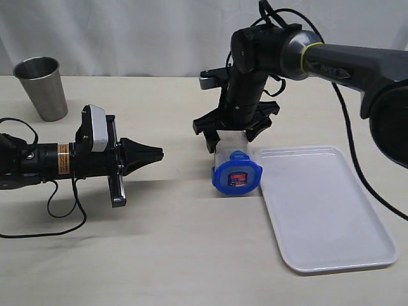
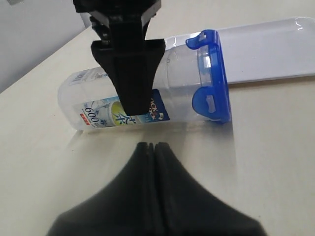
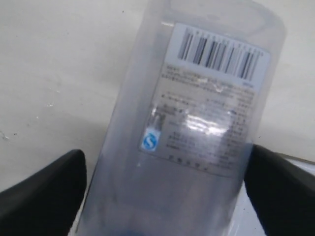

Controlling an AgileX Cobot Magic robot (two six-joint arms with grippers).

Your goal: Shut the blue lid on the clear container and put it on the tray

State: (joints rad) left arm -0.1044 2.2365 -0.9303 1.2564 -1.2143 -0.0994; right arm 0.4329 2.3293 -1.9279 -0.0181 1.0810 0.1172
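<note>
Two facts for you: right fingers spread wide astride the lying clear container, left fingers pressed together

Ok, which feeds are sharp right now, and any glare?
Exterior view: evenly lit, sharp, soft shadows only. Left wrist view: the left hand is a blurred foreground, the clear container crisp. Right wrist view: very close, soft focus, glare across the label.

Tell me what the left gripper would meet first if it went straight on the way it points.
Most likely the clear container lying on its side, about mid-body. A finger of the right gripper hangs close by that spot, and depth is unclear.
</note>
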